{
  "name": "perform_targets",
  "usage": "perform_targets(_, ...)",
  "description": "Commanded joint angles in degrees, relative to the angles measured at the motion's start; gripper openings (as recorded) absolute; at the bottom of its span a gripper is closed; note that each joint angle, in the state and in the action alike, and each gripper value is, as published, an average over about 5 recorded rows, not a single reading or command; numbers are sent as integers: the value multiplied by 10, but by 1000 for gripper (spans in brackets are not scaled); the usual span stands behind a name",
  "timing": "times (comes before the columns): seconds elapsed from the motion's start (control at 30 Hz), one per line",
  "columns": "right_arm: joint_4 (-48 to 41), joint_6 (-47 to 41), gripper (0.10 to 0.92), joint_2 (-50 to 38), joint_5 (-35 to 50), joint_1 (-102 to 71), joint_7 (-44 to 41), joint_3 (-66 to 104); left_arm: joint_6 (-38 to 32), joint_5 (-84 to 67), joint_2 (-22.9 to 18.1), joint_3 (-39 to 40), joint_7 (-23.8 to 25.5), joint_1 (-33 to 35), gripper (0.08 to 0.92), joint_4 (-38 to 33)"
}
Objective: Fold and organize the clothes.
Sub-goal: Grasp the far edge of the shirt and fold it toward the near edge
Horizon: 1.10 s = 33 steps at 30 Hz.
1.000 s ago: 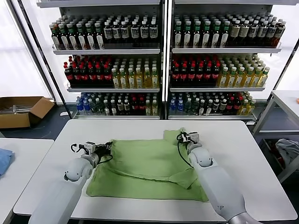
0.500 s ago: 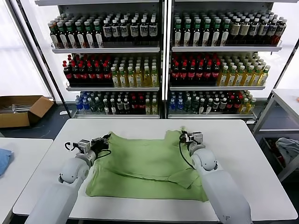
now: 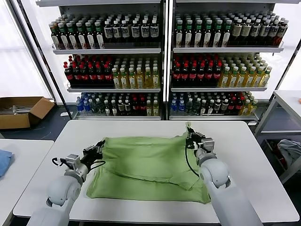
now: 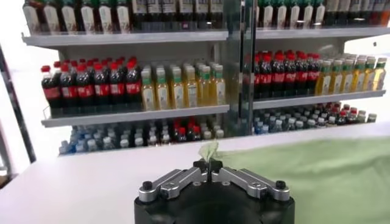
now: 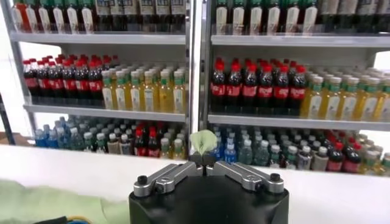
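On the left, the left hand (image 3: 99, 146) is closed on the far-left corner of the polo shirt (image 3: 150, 167); since a second ago it has drawn back toward the robot and outward, dragging that corner with it. The wrist view shows its fingers pinched together with a little tuft of green cloth (image 4: 209, 150) poking up between them. The shirt lies across the middle of the white tabletop (image 3: 249, 160), and its far edge now runs straighter and tauter between the two hands than it did before. A folded flap sits on its right half. On the right, the right hand (image 3: 190, 134) is clamped on the far-right corner, which has lifted higher. Its arm covers the shirt's right edge, so the cloth there is hidden. No collar, buttons or print can be made out from here.
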Motion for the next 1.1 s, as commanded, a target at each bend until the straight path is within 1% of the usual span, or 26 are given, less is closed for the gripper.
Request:
perform_targets(0.03,83,3,106,-3,-35,-143,17,25,-15,35,-22,-54,12,127,87,-52)
perform_targets(0.5,131,14,106,11,-70,-268,29,45,-25,62,-27,-50,34,149,87,-40)
perform_targets(0.87,101,24,106,26,-109,-280,40,18,-24,94,-29,-43,45,149,87,-40)
perform_targets(0.97,87,26,106,30,-120,-276,51,14,-25,95,-34,-45,40,149,118,-51)
perform_targets(1.03,80,27,117,31,-125,-273,57,12,-25,95,-39,-47,35,148,167,-59)
perform_targets(1.1,76,27,155,31,-127,-273,59,11,-25,96,-43,-48,32,148,228,-64)
